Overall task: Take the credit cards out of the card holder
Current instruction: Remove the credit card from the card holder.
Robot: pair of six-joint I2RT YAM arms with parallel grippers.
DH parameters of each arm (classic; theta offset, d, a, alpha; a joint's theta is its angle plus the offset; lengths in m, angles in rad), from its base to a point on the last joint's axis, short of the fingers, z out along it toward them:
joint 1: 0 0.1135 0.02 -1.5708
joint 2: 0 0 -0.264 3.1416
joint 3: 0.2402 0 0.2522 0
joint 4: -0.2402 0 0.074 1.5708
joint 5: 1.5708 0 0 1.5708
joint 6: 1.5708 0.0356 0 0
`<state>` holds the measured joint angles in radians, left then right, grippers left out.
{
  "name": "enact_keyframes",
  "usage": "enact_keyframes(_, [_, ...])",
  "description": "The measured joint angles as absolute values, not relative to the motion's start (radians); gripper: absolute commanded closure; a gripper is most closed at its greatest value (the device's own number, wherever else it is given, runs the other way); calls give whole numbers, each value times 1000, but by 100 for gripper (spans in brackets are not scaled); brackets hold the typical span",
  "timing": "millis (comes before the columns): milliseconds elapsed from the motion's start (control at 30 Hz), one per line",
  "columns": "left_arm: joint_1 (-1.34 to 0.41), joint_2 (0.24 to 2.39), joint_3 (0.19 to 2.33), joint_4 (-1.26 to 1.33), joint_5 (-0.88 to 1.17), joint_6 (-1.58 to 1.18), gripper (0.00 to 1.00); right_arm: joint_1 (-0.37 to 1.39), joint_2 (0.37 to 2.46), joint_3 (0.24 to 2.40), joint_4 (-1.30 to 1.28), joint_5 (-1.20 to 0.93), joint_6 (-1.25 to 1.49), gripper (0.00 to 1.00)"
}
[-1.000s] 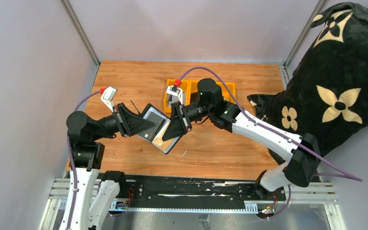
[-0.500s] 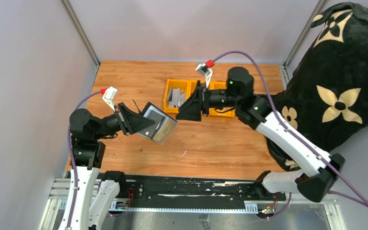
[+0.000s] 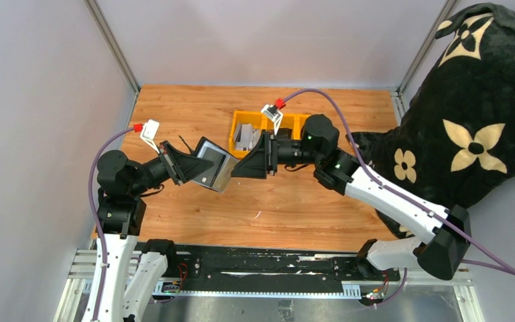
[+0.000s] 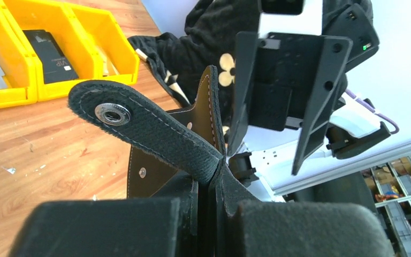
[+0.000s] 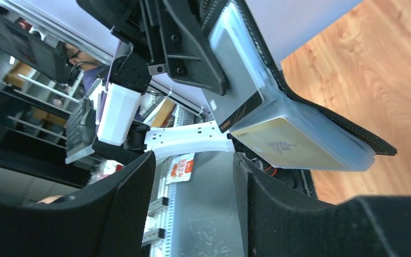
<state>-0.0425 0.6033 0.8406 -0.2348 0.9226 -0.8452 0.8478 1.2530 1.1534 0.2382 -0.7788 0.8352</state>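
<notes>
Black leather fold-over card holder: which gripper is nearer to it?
Left. The left gripper is shut on the black card holder, holding it up. The right gripper is open just to its right, facing its open side, apparently not touching.

The black card holder (image 3: 213, 168) hangs open and tilted, left of centre in the top view, grey inside up; pale credit cards (image 5: 291, 144) sit inside its clear plastic sleeves.
</notes>
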Motion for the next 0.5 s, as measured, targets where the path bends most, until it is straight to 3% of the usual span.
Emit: enact_keyframes(500, [-43, 603, 843, -204, 923, -915, 100, 875, 1375, 1087, 526, -782, 1030, 52])
